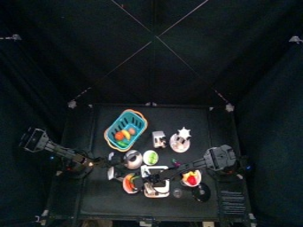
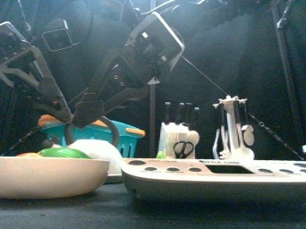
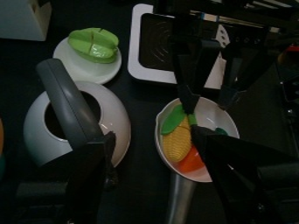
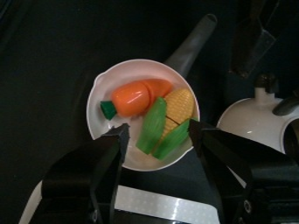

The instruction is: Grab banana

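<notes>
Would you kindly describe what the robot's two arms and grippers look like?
Both arms are black, built of angular links and open struts, as the front view shows. The left gripper and the right gripper each end in two flat black jaws. Both wrist views show dark bodywork; the right wrist view shows a pale strip.

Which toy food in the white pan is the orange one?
The carrot-shaped piece with the green stub end, in the white pan; the others beside it are a yellow piece and green pods.
</notes>
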Tool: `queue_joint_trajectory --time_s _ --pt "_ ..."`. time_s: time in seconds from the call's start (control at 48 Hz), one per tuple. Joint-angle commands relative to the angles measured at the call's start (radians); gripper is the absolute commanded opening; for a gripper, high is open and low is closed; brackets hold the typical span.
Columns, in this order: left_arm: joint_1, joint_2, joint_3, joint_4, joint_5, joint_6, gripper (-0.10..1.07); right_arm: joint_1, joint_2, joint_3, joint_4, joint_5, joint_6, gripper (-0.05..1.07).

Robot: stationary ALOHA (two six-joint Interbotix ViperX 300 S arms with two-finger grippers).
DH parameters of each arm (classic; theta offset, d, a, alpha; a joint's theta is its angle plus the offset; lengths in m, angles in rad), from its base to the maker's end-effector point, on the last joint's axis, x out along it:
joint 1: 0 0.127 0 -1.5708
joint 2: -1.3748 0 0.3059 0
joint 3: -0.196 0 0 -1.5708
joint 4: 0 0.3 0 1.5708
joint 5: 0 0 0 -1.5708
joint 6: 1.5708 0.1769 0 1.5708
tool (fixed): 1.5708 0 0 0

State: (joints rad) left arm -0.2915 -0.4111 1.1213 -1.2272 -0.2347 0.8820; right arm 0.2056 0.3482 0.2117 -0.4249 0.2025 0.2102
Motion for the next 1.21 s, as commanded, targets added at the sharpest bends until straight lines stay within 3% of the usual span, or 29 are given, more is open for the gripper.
queue_joint_trajectory --time_s 0.0,0.333,0.604,0.792,0.979,1.188 --pt "0.003 -0.003 -0.012 0.002 -0.006 0.002 1.01 0.000 -0.080 0.008 -0.011 0.031 0.008 0.90" --pt "0.029 -0.044 -0.058 0.018 -0.008 0.002 1.01 0.000 -0.284 0.178 0.025 0.038 0.011 0.90" --pt "0.236 -0.087 -0.146 0.015 0.008 0.002 1.01 -0.018 -0.393 0.336 0.092 0.031 0.015 0.90" --pt "0.396 -0.071 -0.229 0.034 0.121 0.005 1.01 -0.074 -0.476 0.442 0.170 -0.009 0.014 0.90" --pt "0.538 -0.025 -0.279 0.120 0.229 0.005 1.01 -0.152 -0.615 0.581 0.198 -0.166 0.014 0.90" --pt "0.710 0.057 -0.290 0.137 0.334 0.003 1.01 -0.216 -0.724 0.713 0.213 -0.374 0.008 0.90"
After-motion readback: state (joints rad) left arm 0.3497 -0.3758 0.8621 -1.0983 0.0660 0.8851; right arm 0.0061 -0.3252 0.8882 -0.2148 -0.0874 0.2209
